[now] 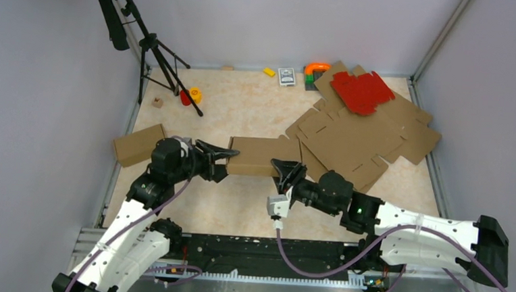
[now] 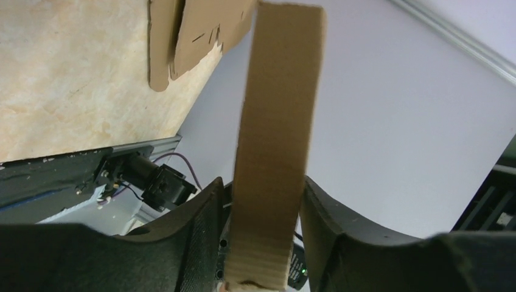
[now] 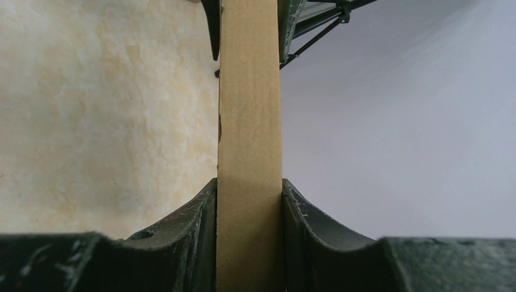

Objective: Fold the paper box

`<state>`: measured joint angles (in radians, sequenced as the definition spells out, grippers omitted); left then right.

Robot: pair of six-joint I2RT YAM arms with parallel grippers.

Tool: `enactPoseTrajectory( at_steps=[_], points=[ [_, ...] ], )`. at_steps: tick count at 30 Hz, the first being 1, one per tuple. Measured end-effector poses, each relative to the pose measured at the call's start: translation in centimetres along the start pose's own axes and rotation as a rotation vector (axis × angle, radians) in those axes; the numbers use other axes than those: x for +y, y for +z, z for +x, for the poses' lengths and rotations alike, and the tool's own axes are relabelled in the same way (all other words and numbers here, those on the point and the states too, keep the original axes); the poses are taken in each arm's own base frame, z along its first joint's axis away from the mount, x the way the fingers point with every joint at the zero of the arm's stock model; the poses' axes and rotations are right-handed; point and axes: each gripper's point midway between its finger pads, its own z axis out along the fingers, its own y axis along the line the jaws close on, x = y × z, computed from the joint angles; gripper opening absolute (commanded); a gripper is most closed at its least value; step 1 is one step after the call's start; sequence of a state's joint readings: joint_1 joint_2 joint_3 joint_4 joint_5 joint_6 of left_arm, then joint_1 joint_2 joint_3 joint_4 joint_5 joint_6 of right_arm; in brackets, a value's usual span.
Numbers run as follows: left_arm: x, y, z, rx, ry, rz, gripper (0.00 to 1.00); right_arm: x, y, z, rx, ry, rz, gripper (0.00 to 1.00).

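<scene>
Brown box (image 1: pixel 258 156) at counter (image 1: pixel 244 111) middle. Right hand (image 1: pixel 288 167) clamped on its end; left hand (image 1: pixel 229 158) straddles other end, grip unclear. Risk: uneven squeeze may twist box or crush wall.

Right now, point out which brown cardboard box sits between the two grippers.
The middle box, its ends between the left gripper and right gripper. The other folded box lies alone by the left edge.
</scene>
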<state>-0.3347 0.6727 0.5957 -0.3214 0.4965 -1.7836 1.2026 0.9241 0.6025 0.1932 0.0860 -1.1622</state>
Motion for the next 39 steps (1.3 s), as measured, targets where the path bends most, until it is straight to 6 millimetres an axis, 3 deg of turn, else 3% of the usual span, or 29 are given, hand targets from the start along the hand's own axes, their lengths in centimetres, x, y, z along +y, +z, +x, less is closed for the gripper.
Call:
enactPoseTrajectory(
  at_steps=[3, 4, 6, 14, 20, 24, 26, 31, 33, 36, 39],
  points=[
    [-0.1, -0.1, 0.3, 0.014, 0.008, 0.007, 0.33, 0.3, 0.3, 0.3, 0.014, -0.013, -0.008, 0.49],
    [-0.2, -0.2, 0.3, 0.016, 0.012, 0.009, 0.32, 0.2, 0.3, 0.4, 0.02, -0.017, -0.004, 0.61],
    [-0.3, -0.2, 0.3, 0.014, 0.015, 0.015, 0.31, 0.3, 0.4, 0.5, 0.024, -0.014, -0.006, 0.74],
    [-0.7, -0.3, -1.3, -0.07, 0.04, 0.072, 0.26, -1.4, -0.2, -0.1, 0.005, 0.056, 0.068, 0.83],
    [-0.2, -1.0, -6.6, -0.317, 0.089, 0.049, 0.18, -4.3, -3.2, -1.2, -0.058, 0.179, 0.191, 0.84],
    [0.1, -3.9, -11.8, -0.625, 0.139, 0.037, 0.13, -5.5, -5.5, -1.9, -0.109, 0.269, 0.247, 0.84],
    [-0.1, -6.8, -14.2, -0.82, 0.18, 0.031, 0.14, -5.8, -6.4, -2.2, -0.135, 0.308, 0.261, 0.85],
    [-1.6, -14.4, -16.7, -1.202, 0.234, 0.1, 0.15, -5.7, -7.9, -2.8, -0.179, 0.382, 0.259, 0.85],
    [-1.7, -16.3, -17.2, -1.297, 0.226, 0.126, 0.11, -5.3, -8.1, -2.8, -0.183, 0.397, 0.24, 0.85],
    [-0.7, -18.1, -18.5, -1.417, 0.188, 0.157, 0.1, -4.5, -8.3, -2.9, -0.186, 0.407, 0.207, 0.85],
    [1.5, -18.2, -20.3, -1.502, 0.162, 0.14, 0.08, -3.8, -8.4, -3.0, -0.19, 0.416, 0.175, 0.85]
  ],
)
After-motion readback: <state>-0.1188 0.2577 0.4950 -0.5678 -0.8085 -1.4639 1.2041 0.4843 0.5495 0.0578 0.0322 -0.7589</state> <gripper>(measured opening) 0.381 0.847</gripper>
